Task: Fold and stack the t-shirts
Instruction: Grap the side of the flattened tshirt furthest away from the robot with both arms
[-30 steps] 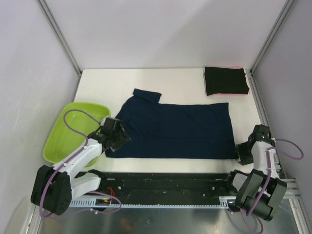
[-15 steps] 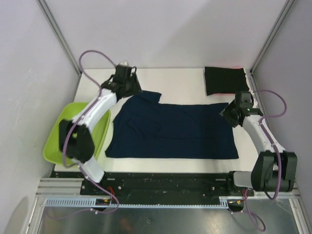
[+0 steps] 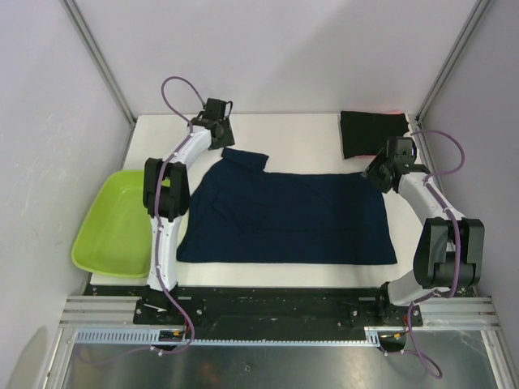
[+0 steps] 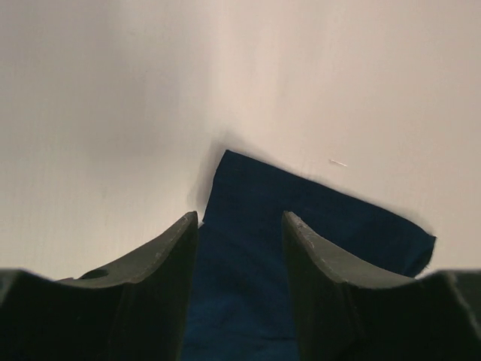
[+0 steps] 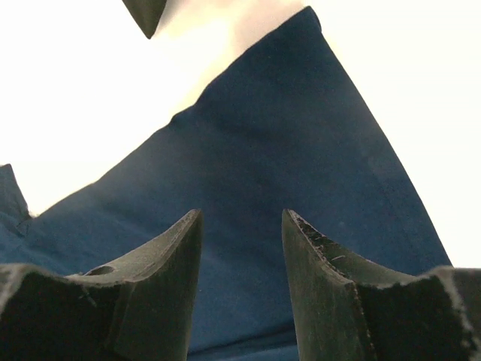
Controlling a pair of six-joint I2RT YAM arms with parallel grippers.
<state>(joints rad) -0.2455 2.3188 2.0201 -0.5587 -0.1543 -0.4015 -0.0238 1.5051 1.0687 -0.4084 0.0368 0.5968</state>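
white table (image 3: pixel 308 138), pale lilac walls (image 3: pixel 284 49)

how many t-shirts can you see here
2 for sure: the navy t-shirt spread flat in the middle, the black t-shirt folded far right. A red-pink edge beneath it may be a third.

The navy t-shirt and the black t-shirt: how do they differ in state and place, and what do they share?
The navy t-shirt lies opened out; the black t-shirt is folded into a small rectangle. The navy one fills the middle of the table; the black one sits in its far right corner. Both are dark and flat.
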